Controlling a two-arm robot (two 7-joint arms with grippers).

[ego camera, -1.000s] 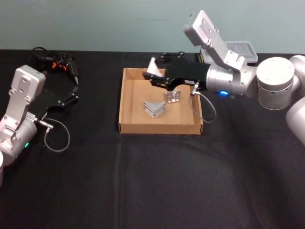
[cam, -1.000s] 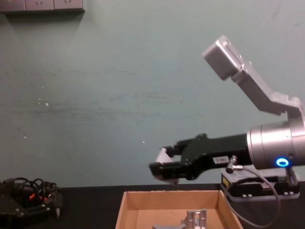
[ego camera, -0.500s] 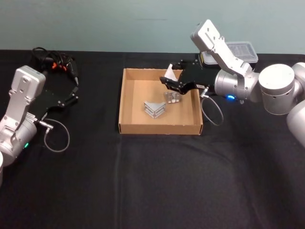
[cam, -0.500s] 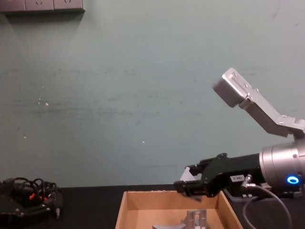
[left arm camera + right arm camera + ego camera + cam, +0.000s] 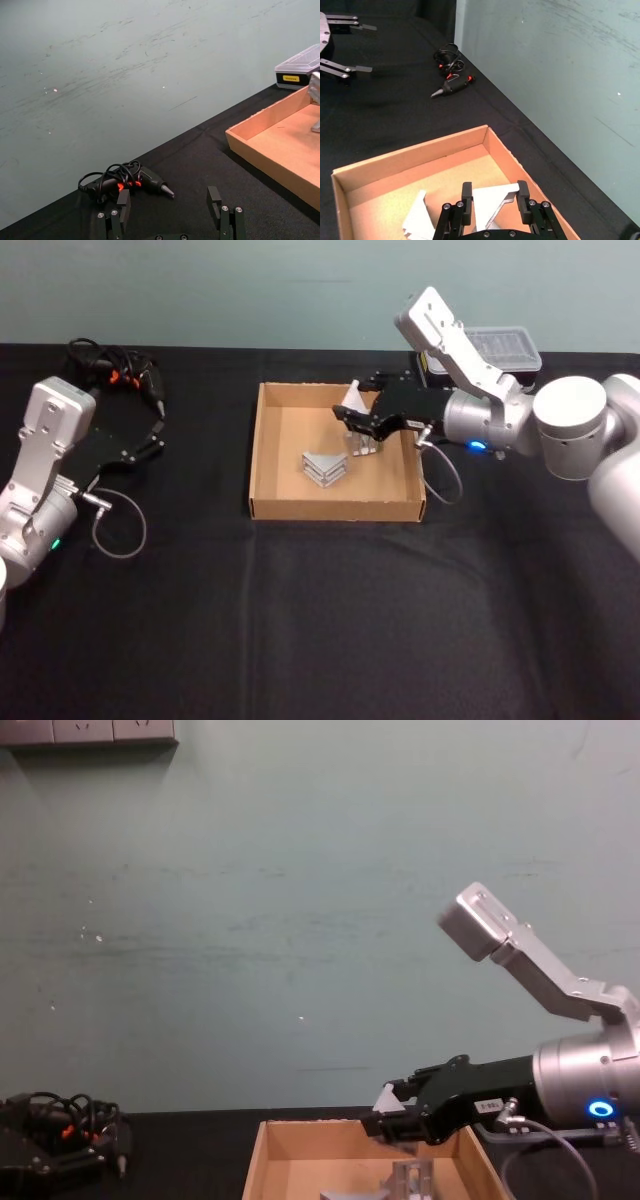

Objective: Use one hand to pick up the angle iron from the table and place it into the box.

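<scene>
My right gripper (image 5: 352, 420) is shut on a small silver angle iron (image 5: 353, 398) and holds it over the far part of the tan cardboard box (image 5: 268, 455) on the black table (image 5: 320, 620). In the right wrist view the angle iron (image 5: 492, 199) sits between the two black fingers (image 5: 466, 199), above the box floor. From the chest view the gripper (image 5: 388, 1122) hangs just above the box's back wall (image 5: 330, 1135). Two more angle irons (image 5: 324, 468) (image 5: 362, 443) lie inside the box. My left gripper (image 5: 169, 202) rests open at the table's left.
A small black case with a clear lid (image 5: 500, 345) stands behind the right arm. A black tool with a coiled cable (image 5: 115, 370) lies at the back left, near the left gripper (image 5: 148, 435). The table's front half is bare.
My right gripper carried the angle iron from above the box's far middle part rightward and down, closer to the box floor. The left arm has not moved.
</scene>
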